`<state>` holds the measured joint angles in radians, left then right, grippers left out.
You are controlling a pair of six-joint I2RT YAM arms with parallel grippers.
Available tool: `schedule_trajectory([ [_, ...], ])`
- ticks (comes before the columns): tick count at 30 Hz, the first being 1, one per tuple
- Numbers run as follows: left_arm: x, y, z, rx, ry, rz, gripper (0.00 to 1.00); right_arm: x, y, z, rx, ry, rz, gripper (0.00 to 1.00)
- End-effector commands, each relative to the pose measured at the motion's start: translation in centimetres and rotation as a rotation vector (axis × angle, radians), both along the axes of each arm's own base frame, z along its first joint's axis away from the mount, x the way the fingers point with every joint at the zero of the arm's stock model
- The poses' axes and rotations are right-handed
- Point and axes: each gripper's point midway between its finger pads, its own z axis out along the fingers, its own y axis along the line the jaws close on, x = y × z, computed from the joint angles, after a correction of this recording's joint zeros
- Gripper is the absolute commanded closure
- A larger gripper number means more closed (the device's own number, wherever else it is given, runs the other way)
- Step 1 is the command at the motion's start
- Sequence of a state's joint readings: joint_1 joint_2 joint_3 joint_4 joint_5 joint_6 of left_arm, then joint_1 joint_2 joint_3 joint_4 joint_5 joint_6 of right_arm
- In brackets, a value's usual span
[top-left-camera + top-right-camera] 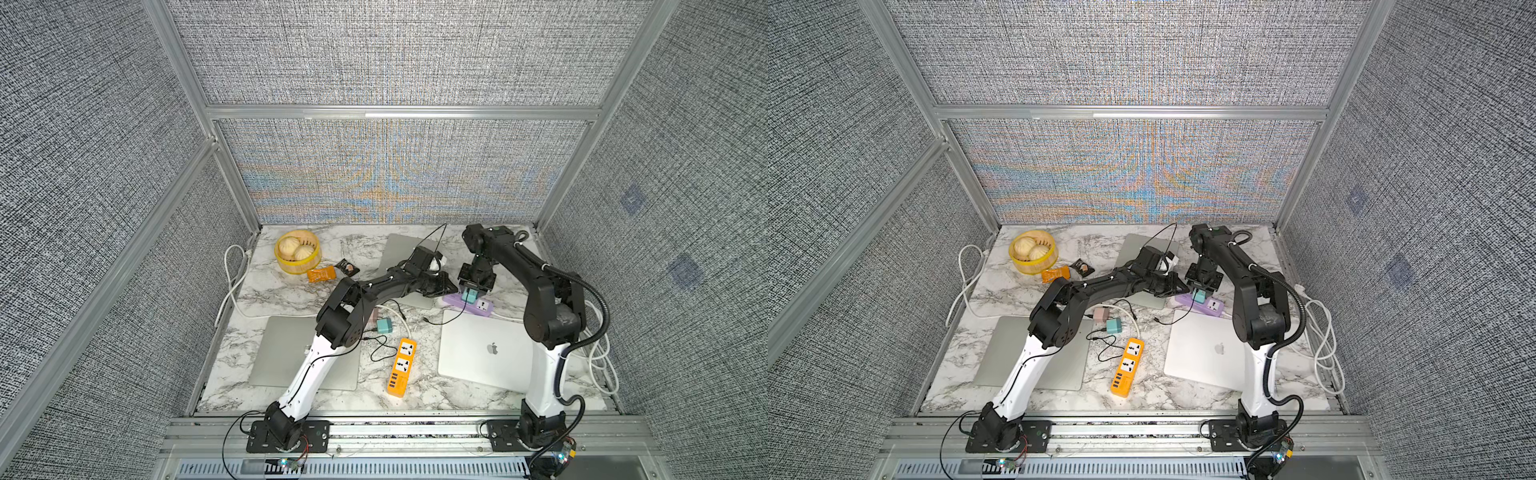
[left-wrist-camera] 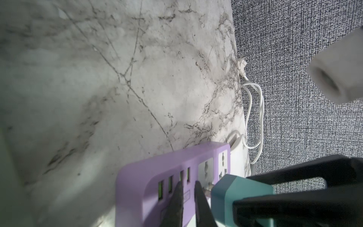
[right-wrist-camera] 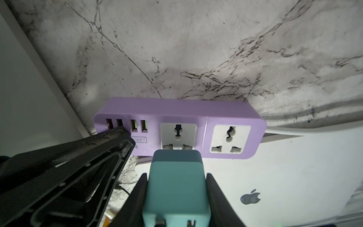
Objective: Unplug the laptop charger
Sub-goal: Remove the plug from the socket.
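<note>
The laptop charger (image 3: 176, 186) is a teal block, and my right gripper (image 3: 176, 175) is shut on its sides. Its metal prongs (image 2: 208, 189) show bare between the block and a socket of the purple power strip (image 3: 176, 110), their tips still at the socket holes. My left gripper (image 2: 188, 183) is shut, its tips resting on the strip's top beside the USB ports. In both top views the two grippers meet over the strip (image 1: 482, 306) (image 1: 1212, 306) at the table's back right.
A silver laptop (image 1: 478, 353) lies just in front of the strip, another (image 1: 282, 353) lies under my left arm, and a third (image 1: 401, 249) lies at the back. An orange power strip (image 1: 401, 368), a second teal charger (image 1: 385, 325) and black cables lie mid-table. White cable loops (image 1: 602, 361) hang at the right edge.
</note>
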<state>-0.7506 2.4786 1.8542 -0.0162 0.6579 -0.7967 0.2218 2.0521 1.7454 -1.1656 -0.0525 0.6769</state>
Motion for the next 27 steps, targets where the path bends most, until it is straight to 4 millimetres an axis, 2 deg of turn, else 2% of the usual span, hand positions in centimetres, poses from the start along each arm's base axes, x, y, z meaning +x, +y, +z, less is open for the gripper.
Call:
schedule_trajectory([
  [1, -1.7, 2.8, -5.1, 0.195, 0.125, 0.042, 0.85, 0.4, 1.4, 0.8, 0.079, -0.026, -0.009, 0.86],
  [6, -1.7, 2.2, -4.2, 0.168, 0.127, 0.031, 0.85, 0.5, 0.6, 2.4, 0.035, -0.070, -0.006, 0.86],
  [8, -1.3, 1.7, -2.8, 0.135, 0.122, 0.026, 0.85, 0.7, 0.2, 3.2, 0.017, -0.101, -0.011, 0.86],
  [13, 0.2, 0.3, 2.7, 0.017, 0.079, 0.035, 0.85, 1.9, -1.0, 4.2, -0.037, -0.176, -0.019, 0.86],
  [19, 1.7, 0.9, 8.6, -0.090, 0.030, 0.063, 0.85, 4.4, -2.7, 3.8, -0.148, -0.247, -0.006, 0.86],
  [23, 2.2, 2.8, 9.6, -0.087, 0.015, 0.090, 0.85, 6.5, -3.7, 2.7, -0.227, -0.303, 0.030, 0.87],
  [27, 2.0, 4.8, 9.2, -0.059, 0.015, 0.113, 0.85, 8.6, -4.6, 2.4, -0.304, -0.372, 0.091, 0.87],
])
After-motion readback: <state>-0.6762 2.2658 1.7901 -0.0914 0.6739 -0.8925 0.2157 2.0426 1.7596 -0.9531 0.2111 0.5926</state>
